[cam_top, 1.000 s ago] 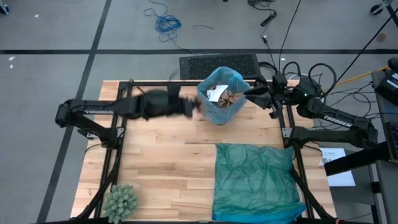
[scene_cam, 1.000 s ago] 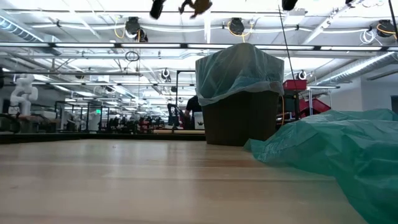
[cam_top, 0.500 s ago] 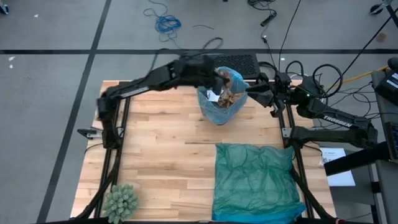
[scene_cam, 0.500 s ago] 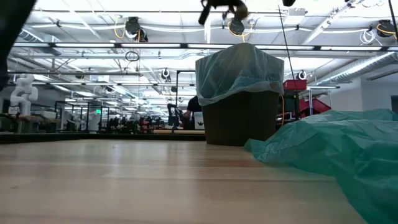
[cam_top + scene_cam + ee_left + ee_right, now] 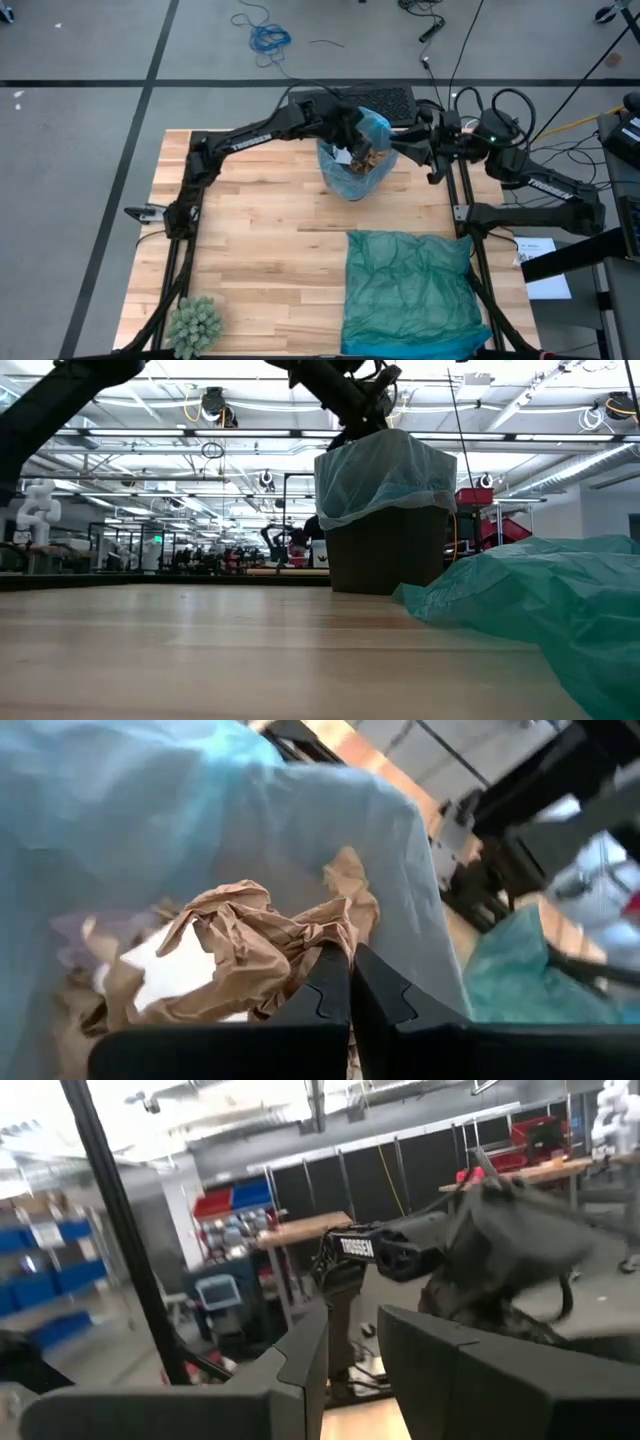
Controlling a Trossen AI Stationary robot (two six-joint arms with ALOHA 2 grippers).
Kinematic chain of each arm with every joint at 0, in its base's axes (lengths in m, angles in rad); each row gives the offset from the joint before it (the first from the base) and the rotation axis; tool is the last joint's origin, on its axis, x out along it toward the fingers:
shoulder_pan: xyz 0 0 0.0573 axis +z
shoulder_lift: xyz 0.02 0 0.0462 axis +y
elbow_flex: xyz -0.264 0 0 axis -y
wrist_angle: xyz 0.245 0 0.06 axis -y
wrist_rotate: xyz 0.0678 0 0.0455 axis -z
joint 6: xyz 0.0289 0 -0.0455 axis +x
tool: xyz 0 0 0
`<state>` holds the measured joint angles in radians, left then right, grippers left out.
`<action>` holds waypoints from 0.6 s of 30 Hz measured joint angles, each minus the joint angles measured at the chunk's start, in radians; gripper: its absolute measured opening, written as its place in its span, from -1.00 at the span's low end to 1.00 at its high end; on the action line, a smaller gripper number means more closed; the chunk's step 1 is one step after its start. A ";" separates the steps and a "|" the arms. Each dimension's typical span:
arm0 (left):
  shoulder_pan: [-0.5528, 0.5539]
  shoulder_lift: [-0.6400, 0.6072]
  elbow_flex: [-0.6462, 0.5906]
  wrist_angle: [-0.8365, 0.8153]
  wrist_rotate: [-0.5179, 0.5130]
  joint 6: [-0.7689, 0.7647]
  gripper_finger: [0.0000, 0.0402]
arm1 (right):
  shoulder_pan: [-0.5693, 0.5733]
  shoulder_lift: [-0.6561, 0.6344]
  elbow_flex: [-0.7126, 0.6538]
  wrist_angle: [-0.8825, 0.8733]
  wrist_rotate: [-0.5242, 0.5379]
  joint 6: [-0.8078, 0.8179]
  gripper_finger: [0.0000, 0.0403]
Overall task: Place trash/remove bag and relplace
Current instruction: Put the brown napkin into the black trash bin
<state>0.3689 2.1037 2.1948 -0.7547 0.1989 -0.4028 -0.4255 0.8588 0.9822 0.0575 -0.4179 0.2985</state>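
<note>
The left arm is reaching across the far part of the table (image 5: 250, 240), and its hand (image 5: 350, 982) is hanging over the mouth of the bin (image 5: 385, 550), which is standing toward the far edge, right of the middle. The fingers of this hand are pressed together, and they are pinching the edge of a crumpled brown paper wad (image 5: 262, 945). The wad is hanging above the trash (image 5: 368, 156) already piled inside the light blue bag (image 5: 380, 475). The bag is lining the bin, with its rim folded down over the outside of the bin's upper wall. White paper scraps (image 5: 185, 970) are lying among the brown lumps inside.

The right hand (image 5: 400, 152) is waiting just right of the bin, near the bag's rim, with its fingers standing partly apart; nothing is showing between them.

A darker teal-green bag (image 5: 410, 290) is lying flat on the near right part of the table, well apart from the bin. A green spiky ball (image 5: 193, 322) is sitting at the near left corner.
</note>
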 joint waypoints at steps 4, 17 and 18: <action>-0.005 0.028 0.000 -0.036 0.015 0.095 -0.94 | 0.000 0.057 0.090 -0.066 -0.001 -0.069 -0.58; -0.008 0.064 0.000 -0.253 -0.002 0.238 -0.99 | 0.000 0.160 0.187 -0.140 -0.031 -0.109 -0.58; -0.009 0.064 0.000 -0.269 -0.002 0.250 -0.99 | 0.000 0.161 0.187 -0.139 -0.031 -0.109 -0.58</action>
<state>0.3602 2.1681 2.1952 -1.0242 0.1974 -0.1532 -0.4255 1.0195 1.1694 -0.0812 -0.4494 0.1894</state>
